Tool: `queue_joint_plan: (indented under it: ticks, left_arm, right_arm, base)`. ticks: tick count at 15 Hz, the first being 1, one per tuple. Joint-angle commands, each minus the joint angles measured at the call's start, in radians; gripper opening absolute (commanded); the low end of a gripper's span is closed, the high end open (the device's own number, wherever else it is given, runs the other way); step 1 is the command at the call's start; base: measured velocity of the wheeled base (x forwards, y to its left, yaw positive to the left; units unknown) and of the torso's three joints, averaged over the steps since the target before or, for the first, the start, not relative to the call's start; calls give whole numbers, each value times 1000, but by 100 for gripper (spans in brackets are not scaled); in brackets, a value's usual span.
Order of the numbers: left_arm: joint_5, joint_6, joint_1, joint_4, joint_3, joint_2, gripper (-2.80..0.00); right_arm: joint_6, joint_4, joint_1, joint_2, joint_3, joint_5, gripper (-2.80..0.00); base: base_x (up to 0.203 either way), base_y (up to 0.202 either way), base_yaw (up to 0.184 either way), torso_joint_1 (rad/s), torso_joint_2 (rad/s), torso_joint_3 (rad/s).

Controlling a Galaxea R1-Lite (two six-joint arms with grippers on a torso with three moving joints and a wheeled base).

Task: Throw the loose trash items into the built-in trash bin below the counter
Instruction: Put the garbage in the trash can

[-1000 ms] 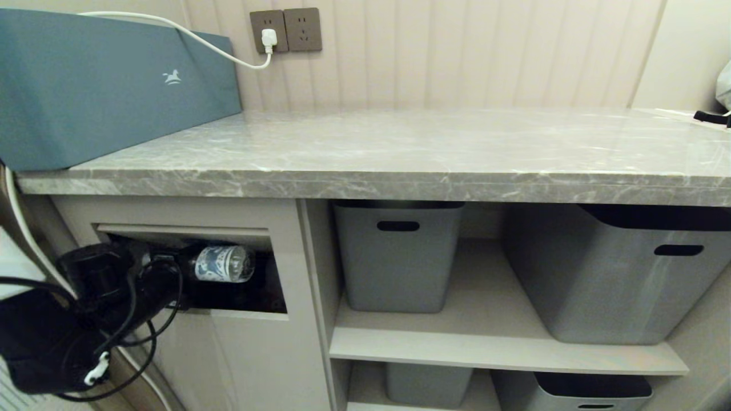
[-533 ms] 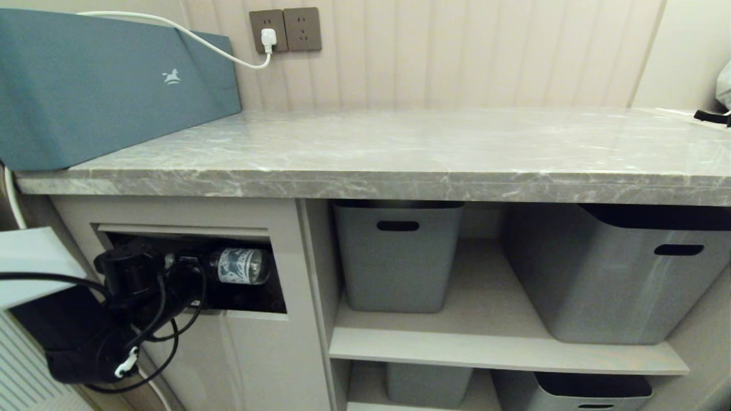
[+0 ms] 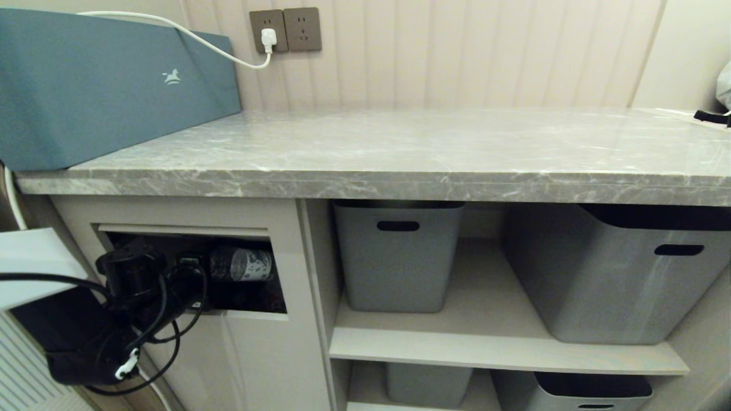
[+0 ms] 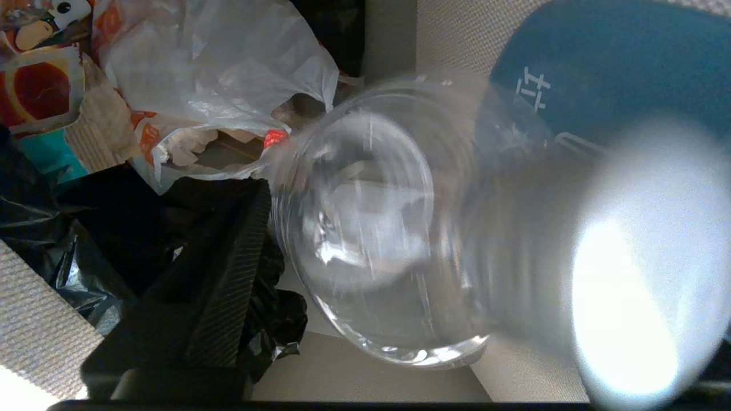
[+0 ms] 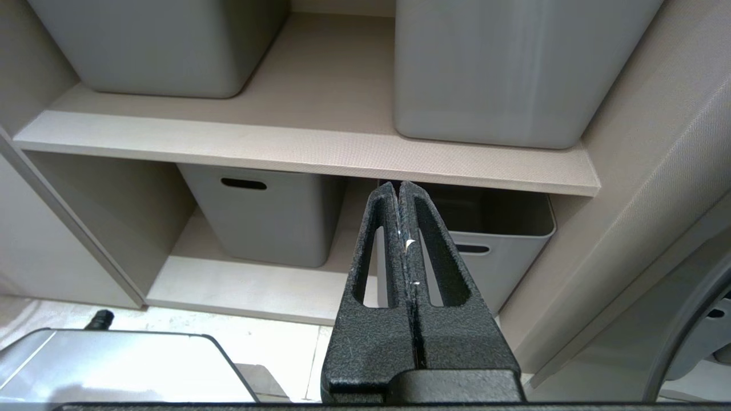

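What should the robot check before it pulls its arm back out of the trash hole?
1. Bottle inside the trash bin opening: ok.
2. Left gripper let go of bottle: ok.
3. Flap pushed inward, blue icon beside the bottle: ok.
4. Counter shows no more bottles: ok.
5. Right gripper shut, parked by the grey tubs: ok.

Bin opening [image 3: 194, 268]: we find it filled by the left gripper [image 3: 188, 279] and a bottle [image 3: 243, 264].
Counter [image 3: 400, 148]: left end blocked by a teal box [image 3: 108, 85].
Shelf [image 3: 491, 337]: grey tubs [image 3: 398, 254] stand along it, a gap between them.
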Motion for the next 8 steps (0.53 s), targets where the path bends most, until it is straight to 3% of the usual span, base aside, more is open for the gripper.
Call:
queue_joint_plan:
  ticks: [1,8]
  left_arm:
    - [-1,-8,0,-7,-1,-7,0]
    - [-1,-10,0,-4,5,-7,0]
  right_arm:
    - [-1,2,0,0,0,0,-280]
    - [-1,2,0,0,0,-1,-280]
  base:
    - [0,0,0,0,0,0]
    - [0,0,0,0,0,0]
